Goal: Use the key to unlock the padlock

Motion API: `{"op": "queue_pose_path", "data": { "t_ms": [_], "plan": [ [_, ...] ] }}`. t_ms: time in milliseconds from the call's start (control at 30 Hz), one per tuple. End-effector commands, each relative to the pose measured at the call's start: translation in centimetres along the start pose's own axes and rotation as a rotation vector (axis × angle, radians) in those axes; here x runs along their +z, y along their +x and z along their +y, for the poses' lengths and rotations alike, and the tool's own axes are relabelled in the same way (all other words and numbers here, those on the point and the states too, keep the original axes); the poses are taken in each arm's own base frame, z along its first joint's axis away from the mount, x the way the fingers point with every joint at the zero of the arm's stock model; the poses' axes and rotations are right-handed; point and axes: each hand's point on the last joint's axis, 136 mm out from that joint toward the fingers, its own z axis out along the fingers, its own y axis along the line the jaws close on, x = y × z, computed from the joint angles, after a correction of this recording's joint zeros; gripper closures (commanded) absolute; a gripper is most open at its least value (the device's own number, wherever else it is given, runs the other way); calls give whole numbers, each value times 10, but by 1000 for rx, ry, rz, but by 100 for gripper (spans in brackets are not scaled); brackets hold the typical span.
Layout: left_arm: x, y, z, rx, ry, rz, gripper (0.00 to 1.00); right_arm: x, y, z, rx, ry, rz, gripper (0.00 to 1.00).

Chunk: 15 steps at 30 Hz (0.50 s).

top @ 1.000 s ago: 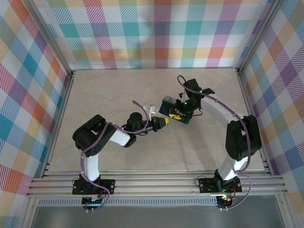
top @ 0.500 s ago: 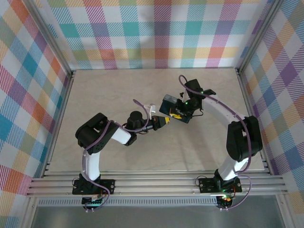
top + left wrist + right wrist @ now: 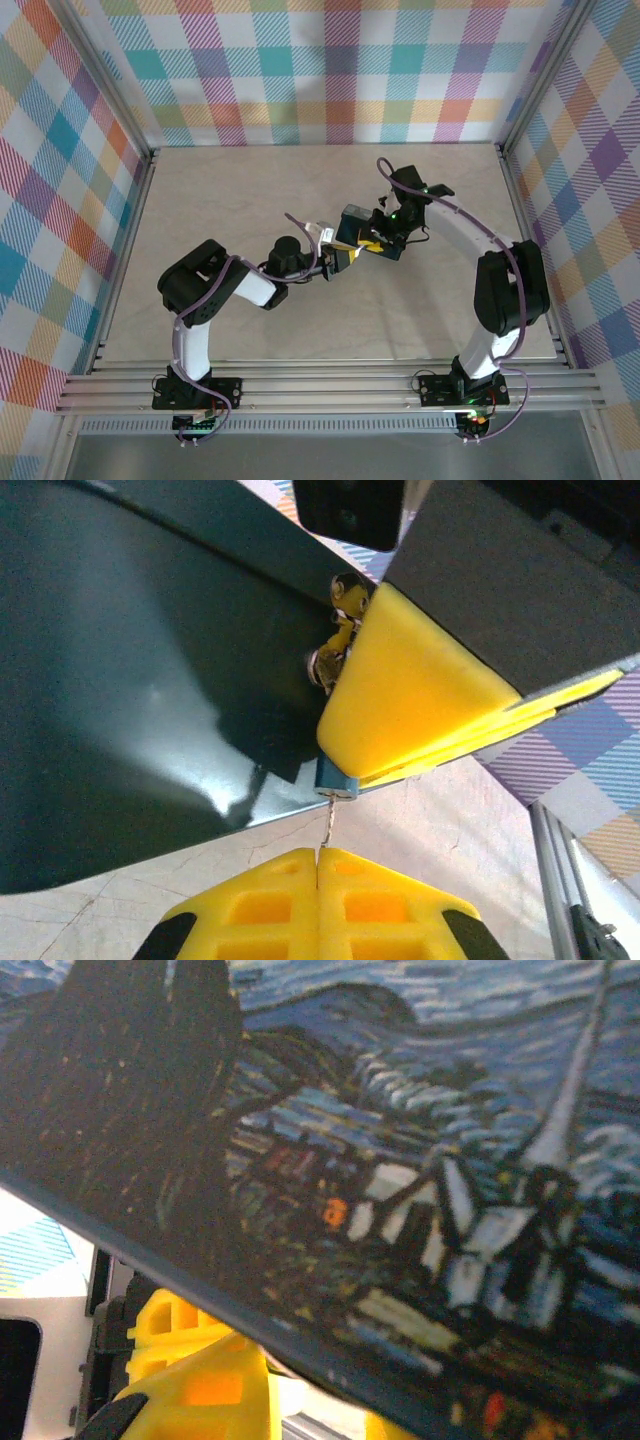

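Note:
A dark-blue case with a starry-night print hangs above the table's middle with my right gripper point(image 3: 385, 238) shut on it. Its painted face point(image 3: 380, 1160) is close up in the right wrist view. In the left wrist view its dark side point(image 3: 150, 680) looms large, with a yellow right finger point(image 3: 410, 695) pressed on it. My left gripper point(image 3: 318, 854) is shut on the key point(image 3: 327, 825). The thin blade sticks out from the fingertips, and its tip reaches the small blue padlock at the case's lower edge.
The beige table point(image 3: 230, 190) lies inside a metal frame with plaid walls on three sides. Both arms meet near the middle, the left gripper point(image 3: 342, 256) just left of the padlock. A white tag point(image 3: 325, 232) sits on the left wrist cable.
My left gripper has edged right, bringing the key closer to the padlock. The right gripper and padlock have barely moved.

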Motion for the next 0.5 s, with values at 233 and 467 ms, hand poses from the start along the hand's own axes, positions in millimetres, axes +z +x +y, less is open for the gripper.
{"op": "queue_pose_path", "data": {
  "t_ms": [233, 467],
  "plan": [
    [-8, -57, -30, 138, -1, -215, 100, 4, 54, 32, 75, -119, 273, 100],
    [-22, -66, -14, 41, 3, -228, 100, 3, 52, 17, 72, -32, 242, 100]
  ]
}}
